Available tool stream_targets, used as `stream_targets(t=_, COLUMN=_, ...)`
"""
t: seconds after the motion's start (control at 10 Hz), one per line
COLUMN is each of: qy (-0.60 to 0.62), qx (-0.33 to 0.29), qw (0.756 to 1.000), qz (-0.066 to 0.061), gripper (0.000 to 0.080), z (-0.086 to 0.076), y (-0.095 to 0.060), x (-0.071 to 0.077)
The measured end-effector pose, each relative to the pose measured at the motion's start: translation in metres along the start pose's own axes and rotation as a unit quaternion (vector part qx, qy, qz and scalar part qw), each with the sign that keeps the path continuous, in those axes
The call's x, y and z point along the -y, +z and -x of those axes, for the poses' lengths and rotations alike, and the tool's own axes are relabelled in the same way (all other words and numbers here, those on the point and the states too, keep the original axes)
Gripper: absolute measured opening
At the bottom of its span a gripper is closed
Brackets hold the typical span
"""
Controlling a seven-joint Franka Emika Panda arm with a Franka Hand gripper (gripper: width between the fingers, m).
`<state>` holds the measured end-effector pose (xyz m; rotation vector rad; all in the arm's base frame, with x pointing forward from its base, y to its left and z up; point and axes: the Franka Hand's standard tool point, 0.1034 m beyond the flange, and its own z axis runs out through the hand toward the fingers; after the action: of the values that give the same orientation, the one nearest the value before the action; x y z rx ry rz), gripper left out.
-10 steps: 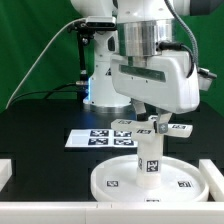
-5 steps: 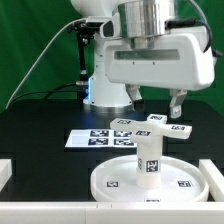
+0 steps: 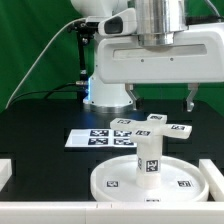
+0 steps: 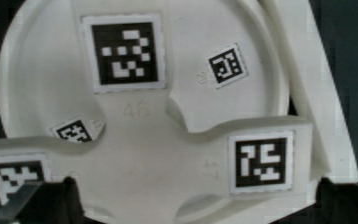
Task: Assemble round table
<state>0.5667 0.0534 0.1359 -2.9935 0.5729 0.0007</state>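
Note:
The round disc (image 3: 178,183) lies at the front of the black table. The short thick leg (image 3: 148,155) stands upright on its middle. The cross-shaped base (image 3: 163,124) lies flat on top of the leg. My gripper (image 3: 162,98) hangs open and empty above the base and the leg, touching neither. In the wrist view the dark fingertips (image 4: 51,198) stand wide apart over white tagged parts. Two tagged arms of the base (image 4: 256,160) lie nearest them. I cannot tell which part the white tagged surface beyond belongs to.
The marker board (image 3: 85,139) lies on the table at the exterior view's left of the cross base. The white robot base (image 3: 105,88) stands behind it. White rails (image 3: 5,172) edge the table at the front corners and along the front.
My gripper has risen from beside the leg's top to well above it. It has shifted toward the exterior view's right, and its fingers now stand wider apart. The parts have not moved.

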Motion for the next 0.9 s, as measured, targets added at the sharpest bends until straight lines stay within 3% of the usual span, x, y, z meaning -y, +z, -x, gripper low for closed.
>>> stream_targets(t=0.2, qy=-0.093, qx=0.001, qw=0.996, qz=0.001, gripper=0.0649, z=0.0, y=0.001, x=-0.002)
stream_targets(t=0.4, qy=-0.26, qx=-0.006, qw=0.966, qz=0.004, gripper=0.0649, z=-0.006, y=0.008, x=-0.013)
stream_targets(t=0.8, qy=-0.292, qx=-0.019, qw=0.956, qz=0.009, gripper=0.0649, z=-0.007, y=0.011, x=-0.016)
stream_targets(t=0.9, qy=-0.3, qx=-0.03, qw=0.953, qz=0.018, gripper=0.0649, z=-0.004, y=0.02, x=-0.016)
